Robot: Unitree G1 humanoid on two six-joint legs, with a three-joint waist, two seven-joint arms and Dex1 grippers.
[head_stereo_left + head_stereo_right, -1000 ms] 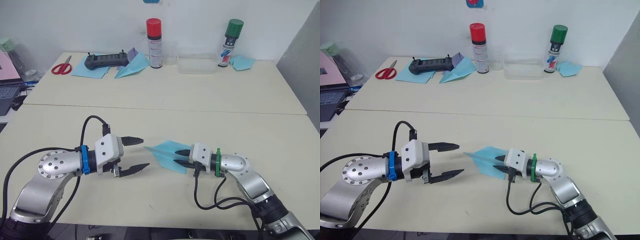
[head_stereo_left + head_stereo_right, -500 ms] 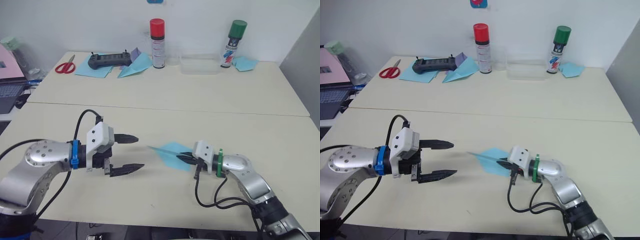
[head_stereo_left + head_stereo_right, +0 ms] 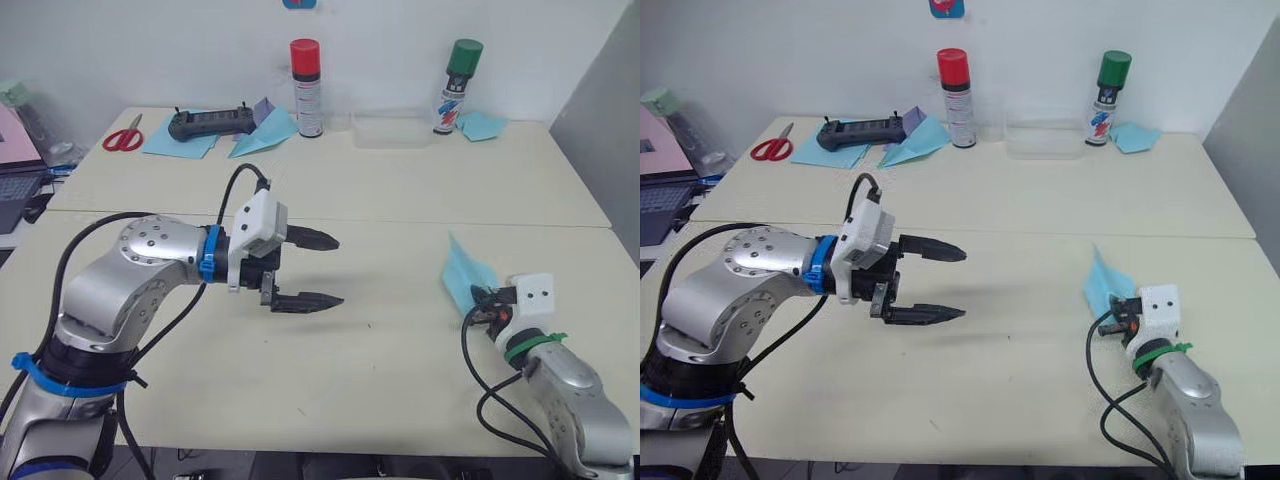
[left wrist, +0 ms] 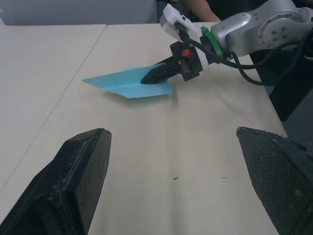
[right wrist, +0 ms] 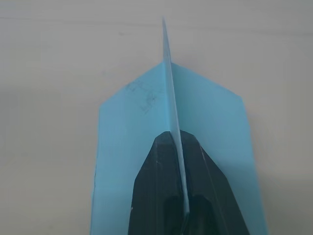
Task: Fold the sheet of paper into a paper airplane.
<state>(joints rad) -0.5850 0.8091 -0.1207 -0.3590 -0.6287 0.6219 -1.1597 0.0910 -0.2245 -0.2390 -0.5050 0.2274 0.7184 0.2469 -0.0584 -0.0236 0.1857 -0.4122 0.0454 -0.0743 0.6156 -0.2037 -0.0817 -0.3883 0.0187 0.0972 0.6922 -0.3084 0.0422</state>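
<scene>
Left wrist view, item one: your light-blue folded paper airplane, a layered wedge with a pointed nose and a central keel standing up between two flat wings. Folding looks essentially done; you have a finished dart shape, and at most a tidying of the wings or setting it down appears to be left. Long axis: nose to tail, in line with the fingers that hold it. The nose points away from the holding arm, toward the middle of the desk; in the left eye view the tip rises slightly off the surface.

Item two: your right gripper, black fingers pressed together on the keel at the tail end, holding the airplane low over the right side of the pale beige desk.

Item three: your left gripper, fingers spread wide and empty, raised over the desk's middle, well apart from the airplane.

Far edge of the desk, for your reference:
- red-capped spray can
- green-capped spray can
- clear plastic tray between the cans
- red-handled scissors
- black controller lying on blue sheets
- larger blue dart-shaped plane beside a purple sheet
</scene>
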